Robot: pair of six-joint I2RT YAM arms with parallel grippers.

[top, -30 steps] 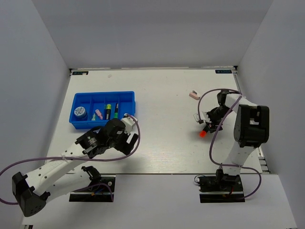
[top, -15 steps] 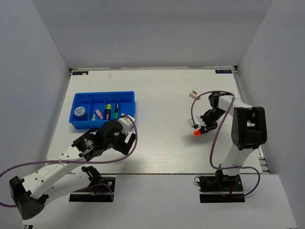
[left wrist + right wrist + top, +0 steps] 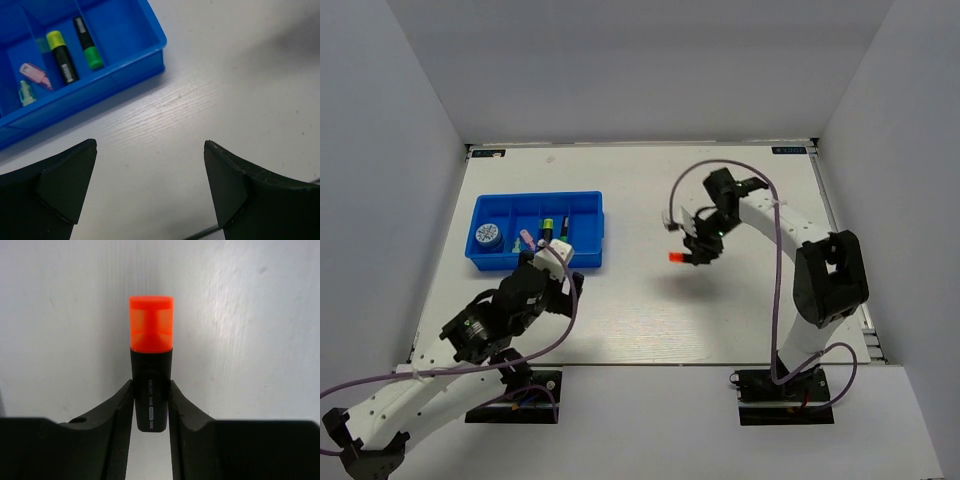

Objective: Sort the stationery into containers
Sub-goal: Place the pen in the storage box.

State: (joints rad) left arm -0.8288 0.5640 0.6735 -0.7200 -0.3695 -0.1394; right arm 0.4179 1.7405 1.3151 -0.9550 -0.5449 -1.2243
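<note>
A white surface lay between plain grey walls. The right gripper had its jaws clamped on a black highlighter with a bright orange cap, over mid-surface, well right of the blue tray. The left gripper had its jaws wide apart.

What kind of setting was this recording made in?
Probably a lab data-collection cell rather than an office: a white table boxed in by plain walls, a left arm and right arm bolted at its near edge, and a blue tray of stationery.
</note>
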